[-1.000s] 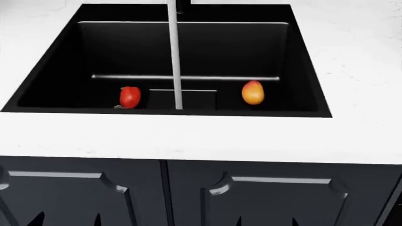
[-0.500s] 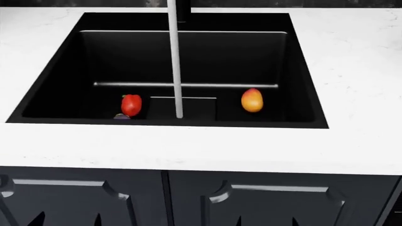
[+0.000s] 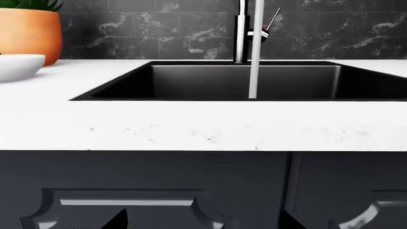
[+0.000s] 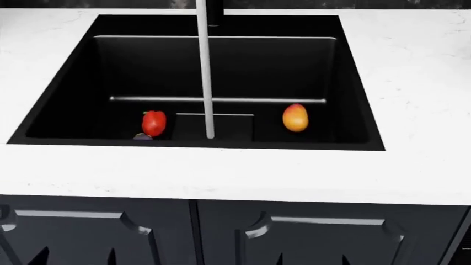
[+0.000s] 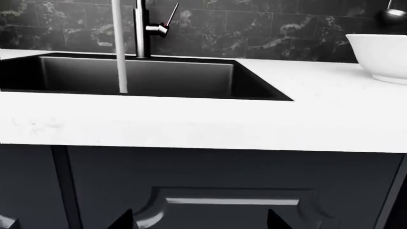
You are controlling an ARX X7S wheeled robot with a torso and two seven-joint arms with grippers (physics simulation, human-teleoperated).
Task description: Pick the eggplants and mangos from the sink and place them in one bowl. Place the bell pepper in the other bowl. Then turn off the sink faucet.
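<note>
In the head view the black sink point(image 4: 353, 83) holds a red bell pepper point(image 4: 153, 122) at the front left. A dark eggplant point(image 4: 143, 136) peeks out just below it, mostly hidden by the sink's front rim. A red-to-yellow mango point(image 4: 295, 117) lies at the front right. White water point(image 4: 206, 72) runs from the black faucet point(image 4: 214, 11), whose silver lever point(image 3: 267, 26) shows in the left wrist view. My left gripper point(image 3: 203, 224) and right gripper point(image 5: 200, 223) are both open and empty, low in front of the cabinet doors. One white bowl point(image 3: 19, 67) stands left of the sink, another point(image 5: 381, 55) right of it.
White countertop point(image 4: 220, 171) surrounds the sink, with dark panelled cabinet doors point(image 4: 294, 237) below its front edge. An orange plant pot point(image 3: 28, 31) stands behind the left bowl. A dark marble backsplash point(image 5: 267, 28) runs behind the faucet.
One second ago the head view sat lower; it has since shifted so the sink appears lower in frame and the eggplant shows more. Only my left gripper has moved slightly in the last half second.
</note>
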